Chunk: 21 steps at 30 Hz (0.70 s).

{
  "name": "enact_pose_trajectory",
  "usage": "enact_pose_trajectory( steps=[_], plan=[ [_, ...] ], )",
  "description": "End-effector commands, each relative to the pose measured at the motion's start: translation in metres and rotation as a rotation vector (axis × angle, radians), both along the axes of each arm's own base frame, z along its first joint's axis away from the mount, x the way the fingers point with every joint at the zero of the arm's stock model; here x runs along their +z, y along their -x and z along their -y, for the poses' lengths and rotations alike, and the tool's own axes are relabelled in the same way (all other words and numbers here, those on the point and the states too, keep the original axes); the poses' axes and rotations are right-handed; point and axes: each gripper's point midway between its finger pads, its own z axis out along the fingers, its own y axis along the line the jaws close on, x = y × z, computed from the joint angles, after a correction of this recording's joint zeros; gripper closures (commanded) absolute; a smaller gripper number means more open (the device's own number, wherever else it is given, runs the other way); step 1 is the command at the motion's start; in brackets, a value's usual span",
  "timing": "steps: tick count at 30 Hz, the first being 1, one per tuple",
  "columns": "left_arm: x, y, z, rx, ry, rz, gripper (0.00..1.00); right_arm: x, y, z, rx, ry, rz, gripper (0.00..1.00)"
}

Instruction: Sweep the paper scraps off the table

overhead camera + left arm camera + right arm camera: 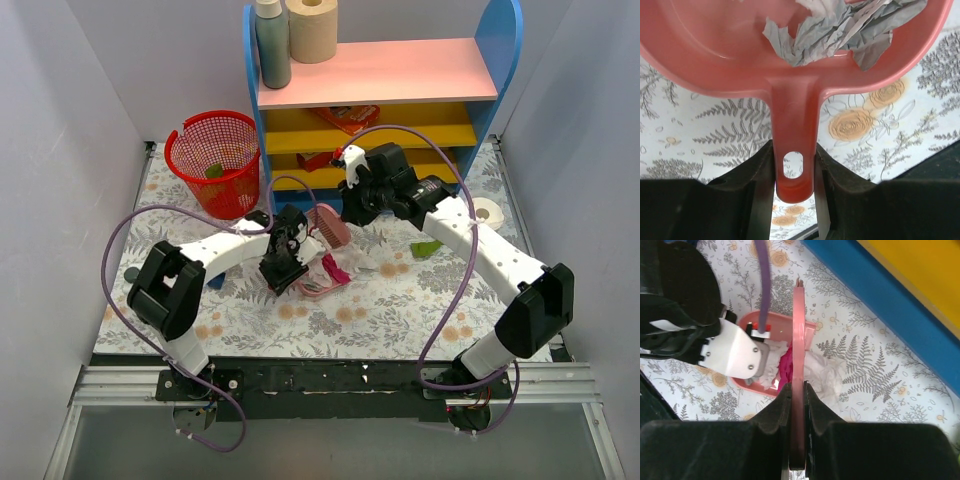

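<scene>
My left gripper is shut on the handle of a pink dustpan that lies on the fern-print table. A crumpled white wad lies in the pan. My right gripper is shut on a pink brush, seen edge-on, just behind the pan. A magenta wad and a white wad lie at the pan's mouth. Another white wad and a green scrap lie to the right. A dark blue scrap lies by the left arm.
A red mesh basket with a green scrap inside stands at the back left. The blue, pink and yellow shelf unit stands at the back, red-orange packets on its shelf. A white tape roll lies at the right edge.
</scene>
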Motion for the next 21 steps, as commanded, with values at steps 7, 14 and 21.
enact_pose_trajectory(
  steps=[7,14,21],
  plan=[
    [0.024,0.016,-0.014,-0.029,0.019,0.024,1.00,0.011,-0.037,0.038,-0.126,0.131,0.214,0.99],
    [0.022,0.020,-0.021,-0.063,-0.034,-0.033,1.00,-0.024,-0.037,0.080,-0.221,0.312,0.250,0.99],
    [0.020,0.014,-0.007,-0.073,-0.017,-0.058,1.00,-0.050,-0.003,0.085,-0.176,0.294,0.128,0.99]
  ],
)
